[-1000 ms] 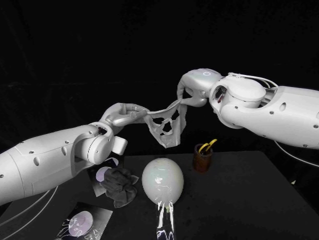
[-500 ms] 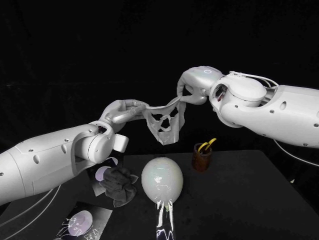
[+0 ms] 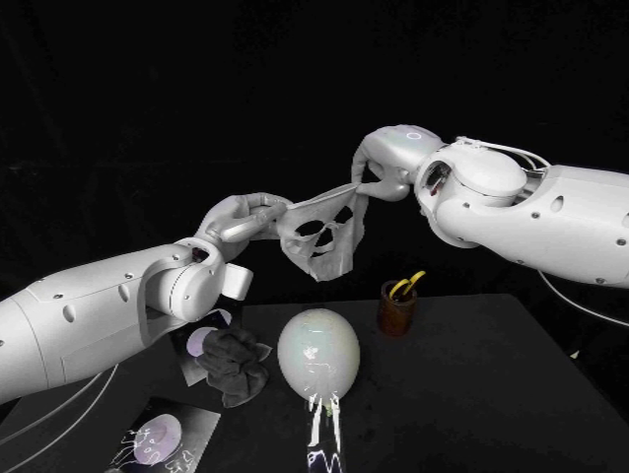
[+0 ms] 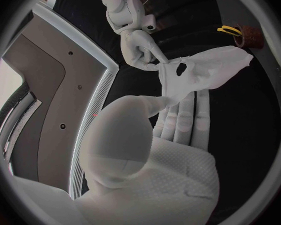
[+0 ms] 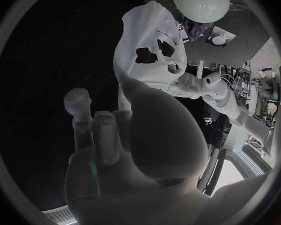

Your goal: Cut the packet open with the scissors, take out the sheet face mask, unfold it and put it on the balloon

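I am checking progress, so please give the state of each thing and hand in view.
sheet face mask: mostly unfolded, hanging between both hands
balloon: inflated, on the table, bare
scissors: standing in the cup
left hand: holds the mask
right hand: holds the mask

On the black counter [image 3: 456, 394] sits a pale balloon [image 3: 319, 353], with a dark cloth [image 3: 234, 365] just beside it, a brown cup [image 3: 397, 311] near it, and a packet [image 3: 159, 439] farther off.

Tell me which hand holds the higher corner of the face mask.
The right hand; it pinches the upper corner of the sheet face mask, the left hand grips the lower one.
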Robot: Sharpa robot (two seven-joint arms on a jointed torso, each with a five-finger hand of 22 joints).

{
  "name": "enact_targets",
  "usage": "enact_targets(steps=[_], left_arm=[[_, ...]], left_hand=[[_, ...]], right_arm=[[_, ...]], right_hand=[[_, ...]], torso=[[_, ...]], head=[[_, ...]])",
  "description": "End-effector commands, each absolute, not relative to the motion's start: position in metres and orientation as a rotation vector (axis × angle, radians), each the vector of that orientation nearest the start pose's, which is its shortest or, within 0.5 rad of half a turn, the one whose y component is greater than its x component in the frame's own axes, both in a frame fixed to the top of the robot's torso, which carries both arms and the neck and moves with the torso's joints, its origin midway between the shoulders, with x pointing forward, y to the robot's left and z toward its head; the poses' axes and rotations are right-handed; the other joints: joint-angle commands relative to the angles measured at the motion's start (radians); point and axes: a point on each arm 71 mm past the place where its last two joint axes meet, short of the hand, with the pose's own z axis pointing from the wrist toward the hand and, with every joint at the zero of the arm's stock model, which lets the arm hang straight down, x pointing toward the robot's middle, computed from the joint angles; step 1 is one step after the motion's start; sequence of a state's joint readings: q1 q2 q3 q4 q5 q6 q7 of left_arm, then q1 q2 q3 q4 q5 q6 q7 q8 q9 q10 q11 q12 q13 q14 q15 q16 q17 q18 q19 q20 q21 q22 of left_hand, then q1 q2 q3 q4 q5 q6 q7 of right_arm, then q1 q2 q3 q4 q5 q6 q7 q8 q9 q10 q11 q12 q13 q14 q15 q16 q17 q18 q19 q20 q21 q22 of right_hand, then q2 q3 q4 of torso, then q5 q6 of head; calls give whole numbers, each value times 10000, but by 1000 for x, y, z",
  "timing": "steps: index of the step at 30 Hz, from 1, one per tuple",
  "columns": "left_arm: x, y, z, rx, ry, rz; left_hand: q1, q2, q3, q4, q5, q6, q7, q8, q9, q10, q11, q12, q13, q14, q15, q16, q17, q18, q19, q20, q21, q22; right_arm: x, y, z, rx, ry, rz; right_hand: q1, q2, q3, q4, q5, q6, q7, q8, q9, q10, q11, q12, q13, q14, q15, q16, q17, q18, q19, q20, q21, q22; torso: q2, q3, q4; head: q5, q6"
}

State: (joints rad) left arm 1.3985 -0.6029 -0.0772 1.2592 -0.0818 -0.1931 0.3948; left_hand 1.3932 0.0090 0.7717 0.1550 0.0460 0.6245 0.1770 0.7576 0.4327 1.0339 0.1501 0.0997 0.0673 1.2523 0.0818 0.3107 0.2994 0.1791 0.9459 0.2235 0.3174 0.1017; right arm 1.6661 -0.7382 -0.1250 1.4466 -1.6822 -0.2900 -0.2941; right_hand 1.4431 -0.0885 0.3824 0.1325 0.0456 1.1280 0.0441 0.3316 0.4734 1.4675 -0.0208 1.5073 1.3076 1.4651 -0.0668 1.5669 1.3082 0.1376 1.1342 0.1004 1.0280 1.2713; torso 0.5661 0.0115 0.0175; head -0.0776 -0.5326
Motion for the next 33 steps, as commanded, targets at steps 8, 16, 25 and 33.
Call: enact_targets(steps=[8,16,25,33], left_arm=[[556,152,-96,-7228,14080,-15634],[556,151,-96,-6980,14074,-15261],[556,152,-96,-6802,14010,-14973],[557,154,-96,-6780,14101,-14844]], left_hand=[[-241,-50,117,150,35,-276,75,320,2166,559,-283,152,11,1278,-413,739,623,75,2522,-898,682,112],[-311,-74,143,255,37,-350,-3,404,2159,580,-350,86,-3,1365,-514,1119,1122,63,3325,-1059,651,-8],[-356,-140,70,338,36,-303,-54,438,2117,479,-295,-137,-19,-115,-370,453,1207,41,3870,-1017,641,-81],[-361,-164,-44,424,33,-265,-249,374,2003,456,-435,-355,-28,279,-582,898,1908,23,5447,-1330,1456,253]], right_arm=[[536,-176,27,-3502,12111,2933],[535,-175,28,-3504,12039,2993],[536,-175,28,-3492,12004,3015],[536,-174,28,-3499,11986,3020]], right_hand=[[-89,26,83,-9,30,51,3,57,82,884,-48,12,2252,1057,-47,39,2626,-117,97,-7,69,18],[-89,23,90,-8,30,53,0,60,83,887,-50,22,2258,1057,-49,39,2626,-116,99,-7,68,18],[-90,21,96,-8,30,54,-1,62,84,888,-52,23,2259,1057,-50,39,2626,-116,99,-6,64,16],[-90,21,96,-8,30,54,-1,62,84,888,-52,23,2259,1057,-50,39,2626,-116,99,-6,64,16]], torso=[[0,4,2],[-3,1,-3],[1,-1,-3],[-1,2,-2]], head=[[-32,-17],[-41,-30],[-48,-48],[-66,-85]])
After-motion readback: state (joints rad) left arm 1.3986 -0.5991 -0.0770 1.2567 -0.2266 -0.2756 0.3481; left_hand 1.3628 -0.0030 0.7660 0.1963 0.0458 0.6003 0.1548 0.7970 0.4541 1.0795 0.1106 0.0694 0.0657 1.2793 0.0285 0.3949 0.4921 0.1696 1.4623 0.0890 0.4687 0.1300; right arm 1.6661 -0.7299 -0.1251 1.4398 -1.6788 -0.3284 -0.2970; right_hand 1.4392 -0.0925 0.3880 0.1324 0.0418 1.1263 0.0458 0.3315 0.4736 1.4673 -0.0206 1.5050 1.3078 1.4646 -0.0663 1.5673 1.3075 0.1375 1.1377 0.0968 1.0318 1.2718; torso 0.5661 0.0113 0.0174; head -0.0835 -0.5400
